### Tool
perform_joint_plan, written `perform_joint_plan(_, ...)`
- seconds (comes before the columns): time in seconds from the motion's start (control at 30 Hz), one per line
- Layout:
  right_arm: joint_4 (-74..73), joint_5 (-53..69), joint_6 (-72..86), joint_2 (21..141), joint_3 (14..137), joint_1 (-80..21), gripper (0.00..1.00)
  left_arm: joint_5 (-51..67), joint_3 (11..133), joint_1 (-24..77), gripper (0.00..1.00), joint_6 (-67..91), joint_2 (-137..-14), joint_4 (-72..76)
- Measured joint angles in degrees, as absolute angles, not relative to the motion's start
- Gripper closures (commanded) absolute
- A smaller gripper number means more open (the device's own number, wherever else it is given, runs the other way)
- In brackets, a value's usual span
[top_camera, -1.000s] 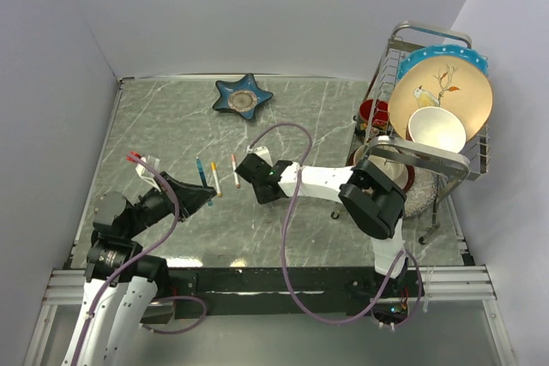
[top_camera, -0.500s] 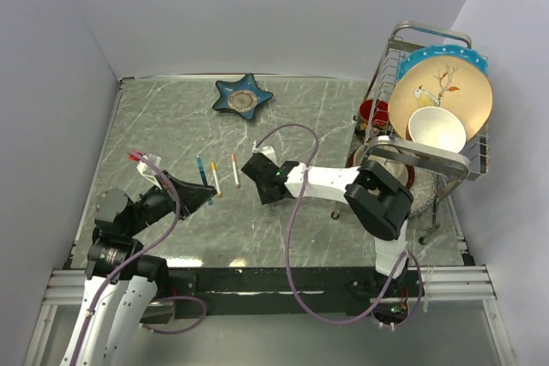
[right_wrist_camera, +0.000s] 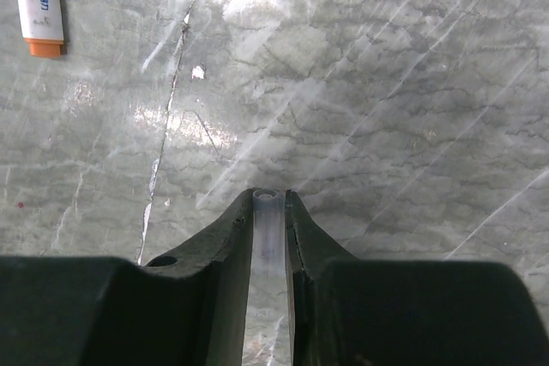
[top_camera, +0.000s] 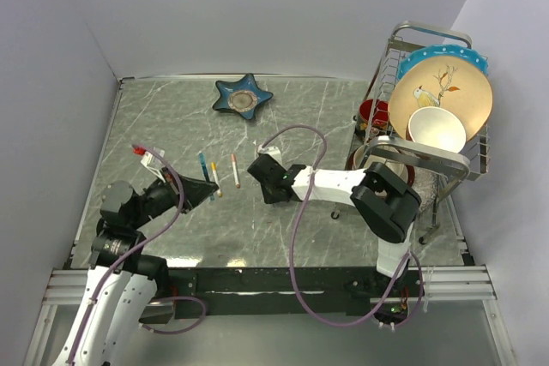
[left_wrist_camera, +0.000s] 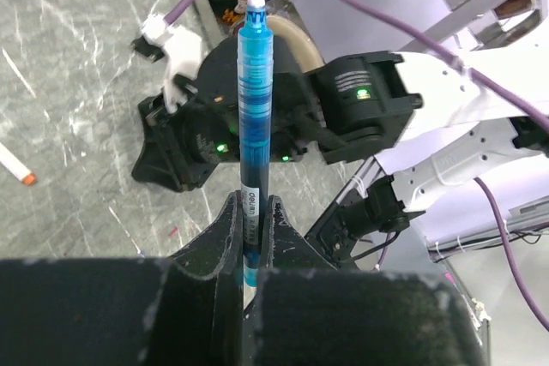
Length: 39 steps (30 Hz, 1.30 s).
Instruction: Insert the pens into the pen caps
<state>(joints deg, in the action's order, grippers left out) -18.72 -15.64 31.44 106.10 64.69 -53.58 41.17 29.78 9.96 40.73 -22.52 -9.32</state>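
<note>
Currently the left pincer [left_wrist_camera: 250,212] pinches a blue pen [left_wrist_camera: 254,100] by its lower barrel, with the white tip pointing toward the back of the table. The right pincer [right_wrist_camera: 270,203] is clamped on a clear cap [right_wrist_camera: 268,242], whose open end shows at the fingertips above the table [right_wrist_camera: 386,83]. Between the two arms two white pens lie flat on the table, the yellow-ended pen [top_camera: 215,179] just left of the orange-ended pen [top_camera: 235,171], both apart from either pincer.

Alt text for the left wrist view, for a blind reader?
The left gripper clamps a blue pen upright in frame, with the black right gripper behind it. A white pen with an orange end lies on the marble table.
</note>
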Motion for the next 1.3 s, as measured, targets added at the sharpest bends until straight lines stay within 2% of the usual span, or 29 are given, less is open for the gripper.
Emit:
perform_joint_plan(0.37,-18.79,-16.51,32.34,104.16,62.61,-52.69,0.90,40.53,18.94,11.25,0.99,47.77,-26.94,-3.42)
perform_joint_plan(0.7,-20.82,-17.87,32.38,101.86,62.59,-52.10,0.91,36.07,12.80,20.05,0.99,52.01,-37.39,4.43)
perform_joint_plan(1.3,-16.38,-18.70,36.73,91.15,62.57,-52.12,0.92,35.68,3.97,25.32,0.99,58.22,-44.95,29.39)
